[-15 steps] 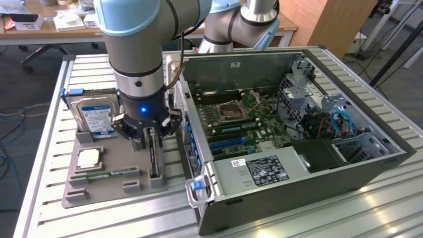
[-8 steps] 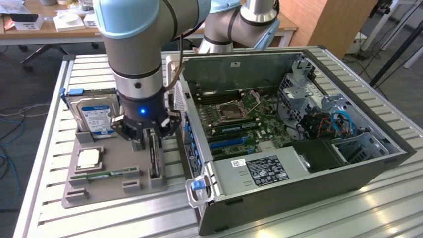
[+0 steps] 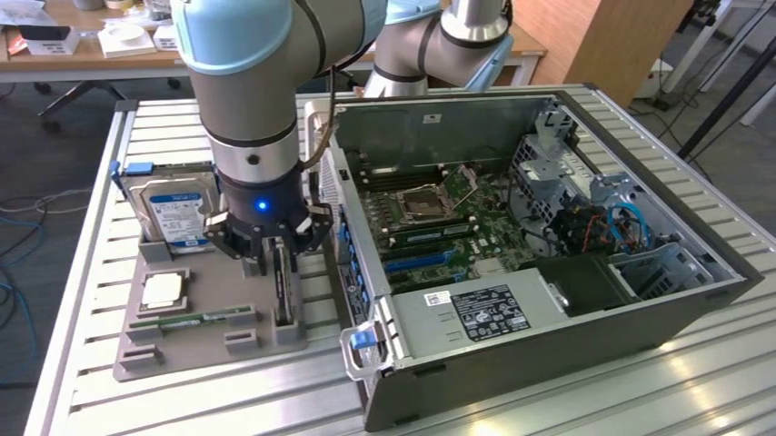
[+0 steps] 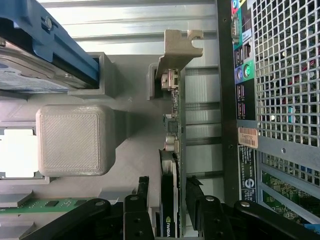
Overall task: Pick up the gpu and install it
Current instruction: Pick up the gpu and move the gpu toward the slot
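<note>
The gpu (image 3: 285,292) is a thin dark card standing on edge in a slot of the grey holder tray (image 3: 200,350), close to the computer case. In the wrist view the gpu (image 4: 170,210) appears edge-on, and its silver bracket (image 4: 176,50) is at the far end. My gripper (image 3: 276,261) is lowered over the card's end away from the bracket. The gripper (image 4: 168,182) is open, with one black finger (image 4: 143,192) on each side of the card and a small gap between finger and card on both sides.
The open computer case (image 3: 533,245) lies on its side at the exterior view's right, motherboard (image 3: 437,218) exposed; its perforated back panel (image 4: 285,75) is right beside the gpu. The tray also holds a hard drive (image 3: 176,213), a processor (image 3: 164,291) and a green memory stick (image 3: 194,320).
</note>
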Controlling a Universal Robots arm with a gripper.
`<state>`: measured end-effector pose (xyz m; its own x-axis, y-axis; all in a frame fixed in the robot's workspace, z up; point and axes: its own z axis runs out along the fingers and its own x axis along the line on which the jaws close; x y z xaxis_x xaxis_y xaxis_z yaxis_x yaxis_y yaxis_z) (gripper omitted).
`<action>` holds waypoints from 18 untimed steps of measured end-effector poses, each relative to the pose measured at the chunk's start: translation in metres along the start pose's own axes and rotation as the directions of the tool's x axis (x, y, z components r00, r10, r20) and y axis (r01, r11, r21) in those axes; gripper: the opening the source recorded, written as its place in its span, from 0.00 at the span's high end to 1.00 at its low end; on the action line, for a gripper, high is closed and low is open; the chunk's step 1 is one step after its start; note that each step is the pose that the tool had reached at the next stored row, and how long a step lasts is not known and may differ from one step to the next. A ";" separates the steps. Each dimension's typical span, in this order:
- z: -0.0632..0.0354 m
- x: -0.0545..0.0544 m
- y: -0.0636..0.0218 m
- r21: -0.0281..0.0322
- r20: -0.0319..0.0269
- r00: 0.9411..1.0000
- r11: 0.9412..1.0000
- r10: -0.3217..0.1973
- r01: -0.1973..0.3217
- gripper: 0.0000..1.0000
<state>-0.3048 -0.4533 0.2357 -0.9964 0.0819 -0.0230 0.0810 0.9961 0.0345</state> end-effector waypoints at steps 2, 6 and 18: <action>0.0005 0.000 0.0000 0.000 0.000 1.000 1.000 0.000 0.000 0.57; 0.0021 0.000 -0.0002 0.000 0.000 1.000 1.000 0.000 0.000 0.57; 0.0021 0.000 -0.0002 0.000 0.000 1.000 1.000 0.000 0.000 0.57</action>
<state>-0.3049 -0.4535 0.2336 -0.9964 0.0818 -0.0230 0.0810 0.9961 0.0346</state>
